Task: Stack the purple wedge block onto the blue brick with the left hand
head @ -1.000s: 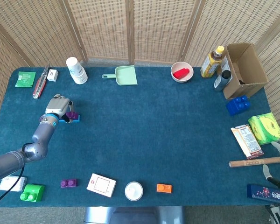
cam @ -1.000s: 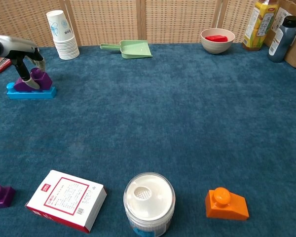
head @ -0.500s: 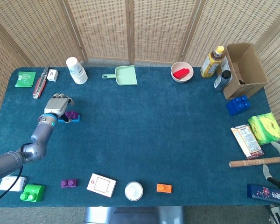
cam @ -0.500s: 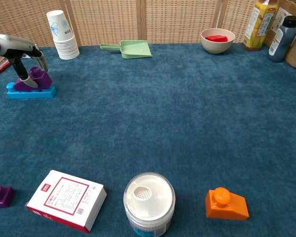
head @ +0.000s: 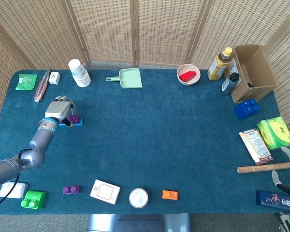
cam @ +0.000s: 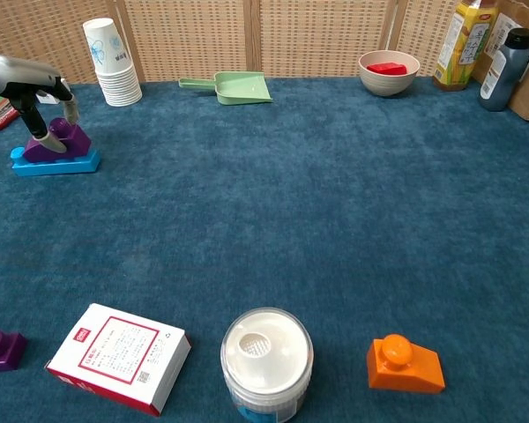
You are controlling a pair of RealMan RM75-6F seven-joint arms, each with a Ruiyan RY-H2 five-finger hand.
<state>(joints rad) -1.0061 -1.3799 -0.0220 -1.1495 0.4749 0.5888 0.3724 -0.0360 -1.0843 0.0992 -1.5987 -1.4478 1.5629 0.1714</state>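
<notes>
The left hand (head: 58, 109) hung over the purple wedge (cam: 56, 142), fingers (cam: 37, 129) pointing down on either side of it; whether they gripped it could not be told. The wedge sat on the blue brick (cam: 55, 163) at the table's (head: 154, 135) far left. Paper cups (cam: 110, 63) stood behind. The right hand (head: 289, 166) hung above the table at the right edge, fingers apart, beside a wooden stick (head: 263, 167).

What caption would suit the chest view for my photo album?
Left robot hand over a purple wedge block sitting on a blue brick.
</notes>
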